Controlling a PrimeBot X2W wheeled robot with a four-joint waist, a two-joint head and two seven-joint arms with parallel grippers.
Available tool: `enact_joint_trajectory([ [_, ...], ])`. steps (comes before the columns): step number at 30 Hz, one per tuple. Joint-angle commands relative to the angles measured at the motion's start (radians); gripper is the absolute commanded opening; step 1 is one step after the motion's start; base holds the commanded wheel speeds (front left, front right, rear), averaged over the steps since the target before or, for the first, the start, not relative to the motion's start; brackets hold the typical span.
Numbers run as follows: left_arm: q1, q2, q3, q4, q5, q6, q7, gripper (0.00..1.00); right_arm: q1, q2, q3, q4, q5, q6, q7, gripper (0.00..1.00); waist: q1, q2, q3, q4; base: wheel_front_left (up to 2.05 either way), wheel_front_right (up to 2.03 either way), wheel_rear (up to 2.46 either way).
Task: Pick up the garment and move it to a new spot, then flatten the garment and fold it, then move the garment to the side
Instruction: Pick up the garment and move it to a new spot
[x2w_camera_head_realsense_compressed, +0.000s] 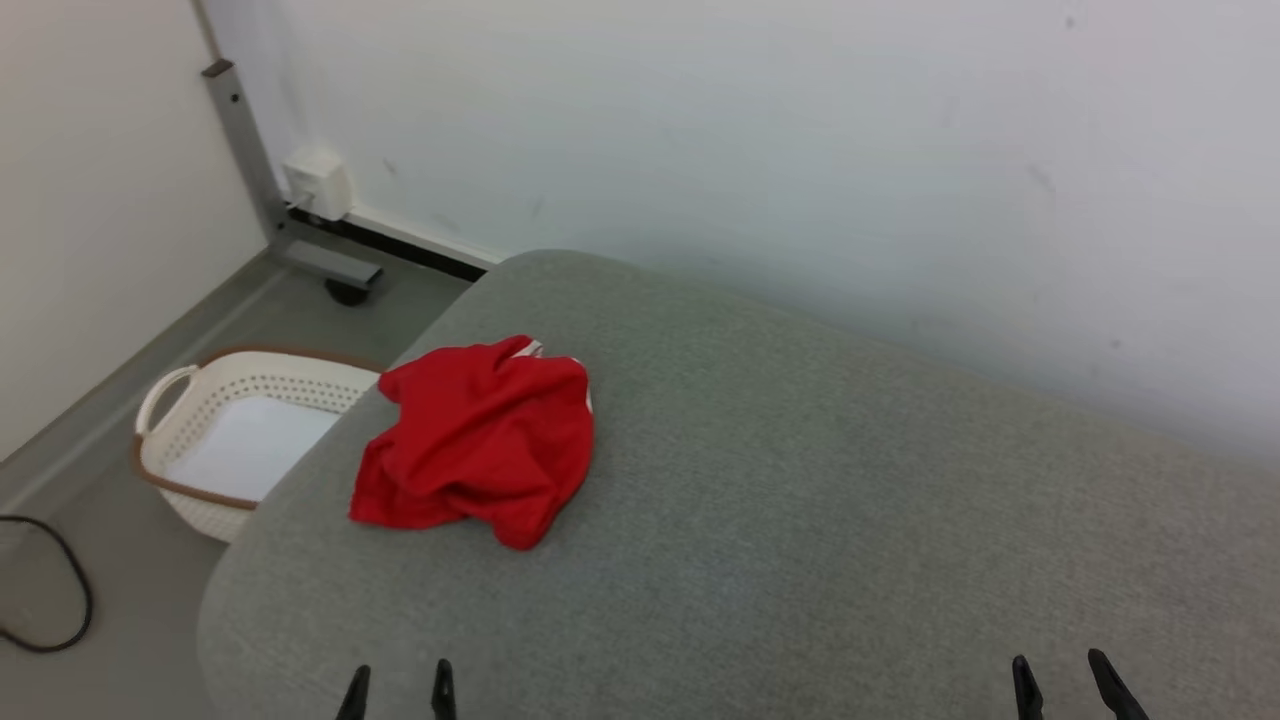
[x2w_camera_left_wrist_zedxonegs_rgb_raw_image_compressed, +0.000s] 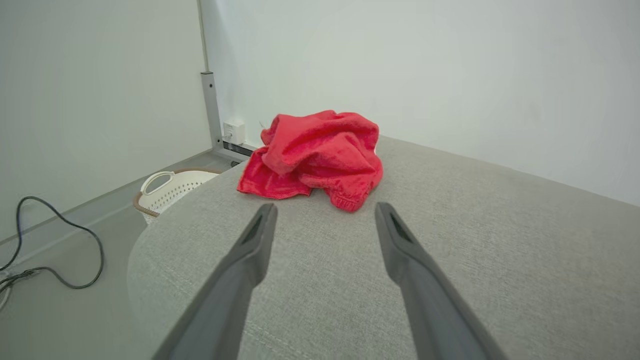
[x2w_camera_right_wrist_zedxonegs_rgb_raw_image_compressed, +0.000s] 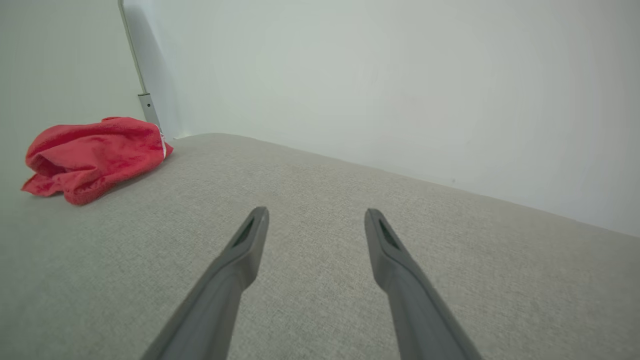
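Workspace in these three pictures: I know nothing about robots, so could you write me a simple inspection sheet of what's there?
Surface: grey fabric pad with a rounded corner; the garment lies on it.
Job's things: red garment, crumpled in a heap near the pad's left edge, not yet flattened.
Clutter: white perforated basket on the floor beside the pad's left edge.
Jaws: left jaws open and empty, short of the garment; right jaws open and empty, above bare pad.
Cables: black cable looping on the floor left of the pad.
Surroundings: white wall behind the pad; grey floor; grey metal post with a white box low beside it.
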Motion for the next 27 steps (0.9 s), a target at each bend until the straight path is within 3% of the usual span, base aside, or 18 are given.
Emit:
enact_joint_trajectory([
  [1,0.007,0.004,0.004,-0.007,-0.002,0.006,0.000,1.00,-0.014,0.000,0.006,0.003,0.006,-0.003,0.001,1.00,0.0000,-0.0001,0.006,0.047,0.00,0.00,0.00],
  [9,-0.001,0.004,0.006,-0.019,-0.011,0.001,0.000,1.00,-0.003,0.000,0.003,0.008,0.018,-0.003,0.001,1.00,0.0000,-0.0001,0.010,0.046,0.00,0.00,0.00],
  [14,-0.060,0.004,0.031,-0.022,-0.044,-0.011,0.000,1.00,-0.004,-0.022,-0.011,-0.017,0.008,-0.003,0.001,1.00,0.0000,-0.0001,0.080,0.010,0.00,0.00,0.00],
  [22,-0.320,0.003,0.071,0.052,-0.109,-0.037,0.018,1.00,-0.121,-0.175,-0.043,-0.089,0.017,-0.002,0.001,1.00,0.0000,-0.0001,0.385,-0.059,0.00,0.00,0.00],
  [27,-0.512,0.041,0.099,0.144,-0.079,0.017,0.125,1.00,-0.166,-0.257,-0.080,-0.115,0.043,-0.003,0.001,1.00,0.0000,-0.0001,0.509,-0.064,0.00,0.00,0.00],
])
